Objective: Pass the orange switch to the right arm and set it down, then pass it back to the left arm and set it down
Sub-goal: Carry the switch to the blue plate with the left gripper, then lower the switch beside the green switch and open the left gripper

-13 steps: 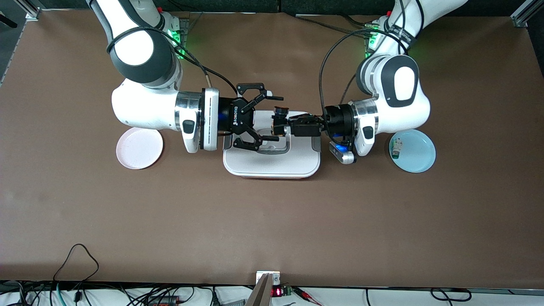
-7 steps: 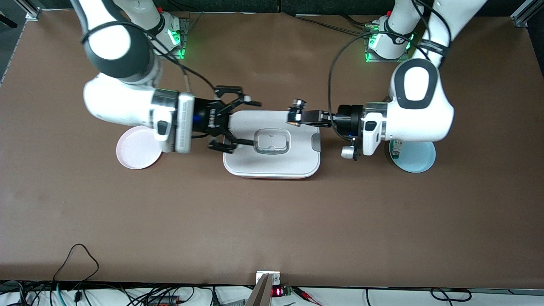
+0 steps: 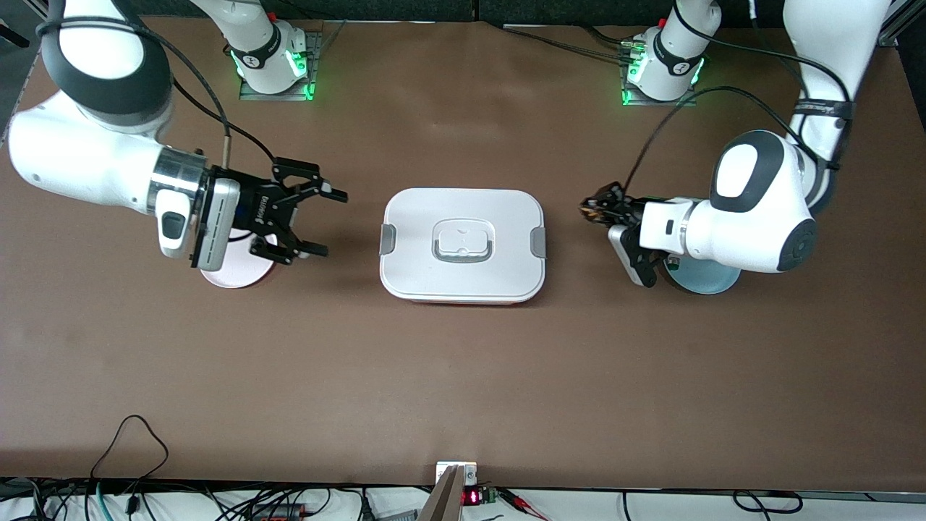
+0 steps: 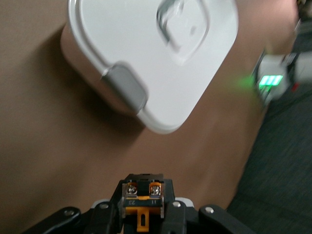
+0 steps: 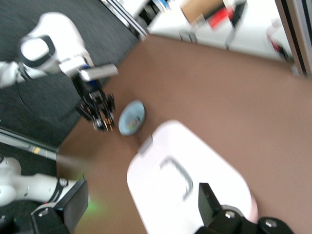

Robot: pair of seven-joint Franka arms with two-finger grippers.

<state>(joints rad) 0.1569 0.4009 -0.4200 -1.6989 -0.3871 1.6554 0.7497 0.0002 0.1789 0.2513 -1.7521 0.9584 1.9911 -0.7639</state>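
Observation:
The orange switch (image 4: 143, 197), a small black block with an orange face and two screws, sits between the shut fingers of my left gripper (image 3: 591, 208). That gripper hangs over the bare table between the box (image 3: 463, 246) and the blue plate (image 3: 705, 281). My right gripper (image 3: 329, 223) is open and holds nothing. It hovers over the table between the pink plate (image 3: 235, 276) and the box. The white box lies flat mid-table with its lid on. It also shows in the left wrist view (image 4: 151, 53) and in the right wrist view (image 5: 195, 190), where it lies past my right gripper (image 5: 141, 204).
The pink plate lies partly under the right wrist, the blue plate partly under the left arm. The blue plate (image 5: 131, 118) and my left gripper (image 5: 100, 114) show far off in the right wrist view. Cables and a small device line the table edge nearest the camera.
Both arms have drawn back from above the box toward their own ends of the table. The left gripper kept the switch; the right gripper stayed open.

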